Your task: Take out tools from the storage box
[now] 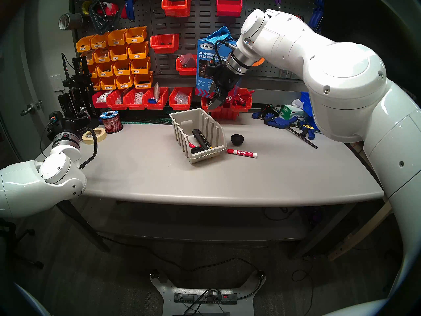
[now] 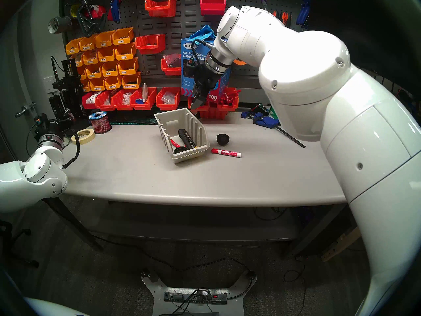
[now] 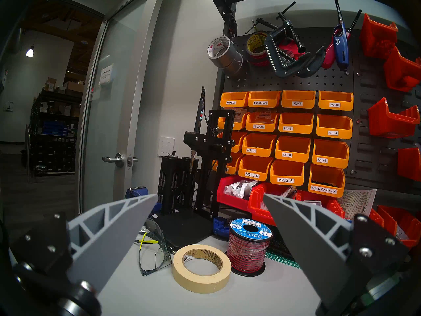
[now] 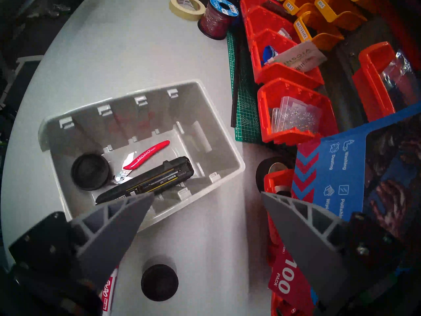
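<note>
The beige storage box (image 1: 210, 128) (image 4: 211, 135) stands mid-table. Inside lie a long black tool with yellow marks (image 1: 202, 138) (image 4: 155, 179), a slim red-handled tool (image 1: 193, 145) (image 4: 145, 154) and a black round cup (image 1: 197, 151) (image 4: 90, 172). On the table right of the box lie a second black cup (image 1: 237, 139) (image 4: 159, 282) and the red-capped Expo marker (image 1: 242, 153) (image 4: 109, 292). My right gripper (image 1: 214, 104) (image 4: 207, 195) is open and empty, hanging above the box's far right corner. My left gripper (image 3: 209, 198) is open and empty at the table's far left.
Masking tape (image 1: 94, 135) (image 3: 201, 267) and a red wire spool (image 1: 111, 121) (image 3: 248, 247) sit at the back left, with safety glasses (image 3: 155, 251). Red bins (image 1: 157, 99) line the back edge. Blue bar clamps (image 1: 289, 124) lie at the back right. A blue cloth box (image 1: 205, 64) stands behind my right gripper.
</note>
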Available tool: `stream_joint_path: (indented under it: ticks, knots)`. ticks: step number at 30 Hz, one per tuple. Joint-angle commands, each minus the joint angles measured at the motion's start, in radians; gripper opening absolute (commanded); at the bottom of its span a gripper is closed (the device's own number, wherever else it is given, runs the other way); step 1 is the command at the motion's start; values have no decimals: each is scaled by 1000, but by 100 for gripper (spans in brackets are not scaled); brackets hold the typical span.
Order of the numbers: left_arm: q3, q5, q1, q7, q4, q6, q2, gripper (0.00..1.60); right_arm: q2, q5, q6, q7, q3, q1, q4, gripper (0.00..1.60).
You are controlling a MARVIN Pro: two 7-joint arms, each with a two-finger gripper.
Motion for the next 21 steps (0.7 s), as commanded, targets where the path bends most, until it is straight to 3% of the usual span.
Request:
stream_joint_path:
  ticks: [1, 12, 21]
  knots:
    - [-12, 5, -12, -2, -2, -1, -1, 160, -9, 16, 8, 23, 15, -11, -4, 160]
    - [-12, 5, -12, -2, -2, -1, -1, 160, -8, 39, 14, 42, 34, -77, -23, 159]
    - [-12, 5, -12, -2, -2, -1, -1, 160, -11, 20, -7, 29, 14, -80, -48, 159]
